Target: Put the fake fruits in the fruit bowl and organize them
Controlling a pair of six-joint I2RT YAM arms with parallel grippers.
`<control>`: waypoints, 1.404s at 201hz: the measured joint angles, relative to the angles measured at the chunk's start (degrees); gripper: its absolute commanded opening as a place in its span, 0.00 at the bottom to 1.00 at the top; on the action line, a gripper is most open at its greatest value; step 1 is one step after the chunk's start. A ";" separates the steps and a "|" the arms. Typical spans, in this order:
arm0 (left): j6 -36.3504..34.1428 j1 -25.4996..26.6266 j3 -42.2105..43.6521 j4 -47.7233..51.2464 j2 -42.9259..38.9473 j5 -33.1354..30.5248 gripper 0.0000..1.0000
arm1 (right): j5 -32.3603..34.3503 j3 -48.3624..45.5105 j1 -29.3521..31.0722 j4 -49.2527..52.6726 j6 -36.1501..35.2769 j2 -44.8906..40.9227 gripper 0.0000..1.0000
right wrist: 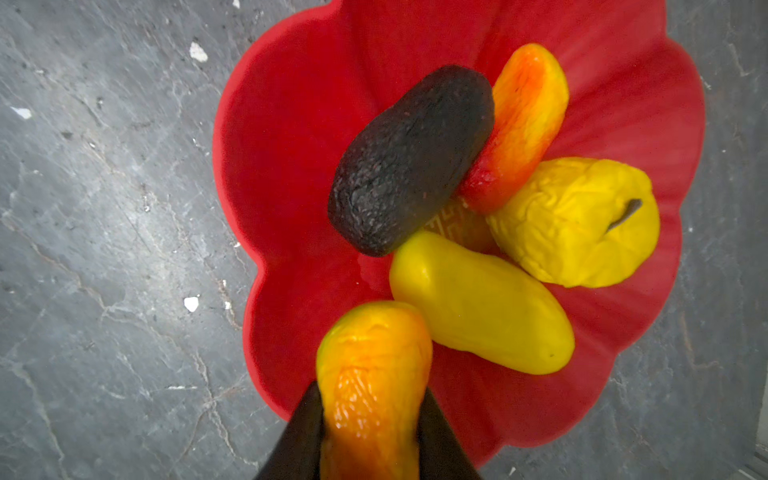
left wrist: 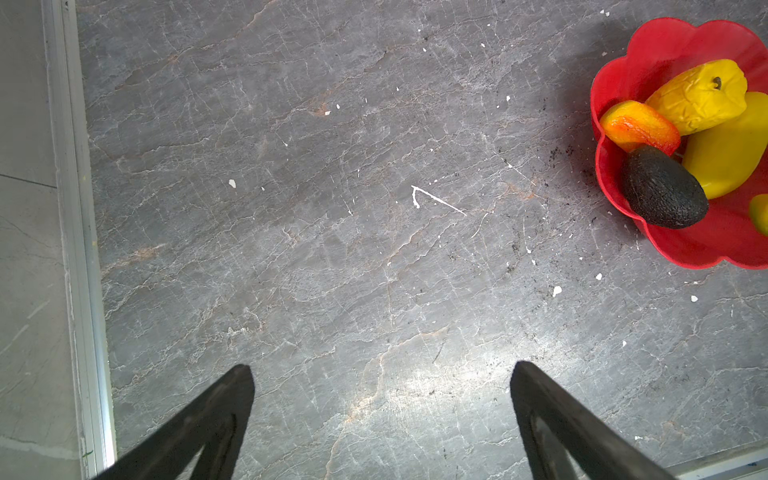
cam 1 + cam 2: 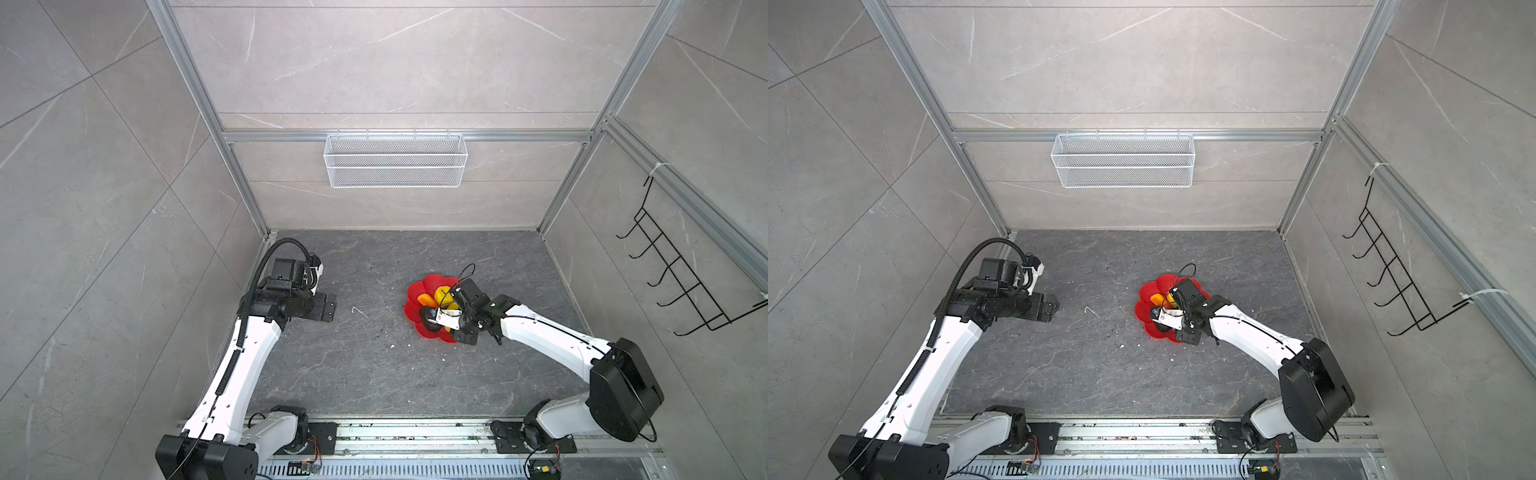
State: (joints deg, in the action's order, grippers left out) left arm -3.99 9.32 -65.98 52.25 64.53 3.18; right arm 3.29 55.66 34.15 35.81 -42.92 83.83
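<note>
Grip: right pincer (image 1: 372,399) pinched almost shut on orange-red fruit (image 1: 374,357), over near edge of fruit bowl (image 1: 291,166). Just ahead of tips, crowding bowl centre: long yellow fruit (image 1: 482,303) right beside held one, dark oval fruit (image 1: 411,162) leaning on second orange-red fruit (image 1: 523,124), round yellow fruit (image 1: 573,220) further out. Left pincer (image 2: 382,368) wide open, holding nothing, over speckled table (image 2: 332,270), bowl off to one side. White mesh basket (image 3: 395,160) and black hook rack (image 3: 681,274) on walls, well apart from both.

We see a white mesh basket (image 3: 395,160) on the far wall, a black hook rack (image 3: 681,266) at right.
</note>
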 measured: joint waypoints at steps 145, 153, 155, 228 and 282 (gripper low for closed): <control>-0.02 0.00 0.00 0.00 1.20 0.39 1.00 | -2.82 -5.22 -4.92 -16.02 7.98 -17.03 1.00; -0.09 0.00 0.00 -0.02 1.55 0.46 1.00 | -3.21 -6.58 -7.43 -19.54 10.49 -19.12 1.00; -0.09 0.00 0.00 -0.02 1.62 0.46 1.00 | -3.19 -6.80 -7.89 -20.06 10.80 -19.47 1.00; 3.91 0.00 7.58 -16.22 -9.49 -8.68 1.00 | -4.55 -25.81 -37.53 -48.30 40.87 -26.40 1.00; 10.10 0.02 37.29 -54.66 -12.74 -22.73 1.00 | 0.96 -38.14 -38.40 -57.42 46.31 -27.04 1.00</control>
State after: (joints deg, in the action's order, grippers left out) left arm 6.11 9.34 -28.69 -2.42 51.79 -19.55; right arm 4.25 17.52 -4.25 -21.61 3.40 56.80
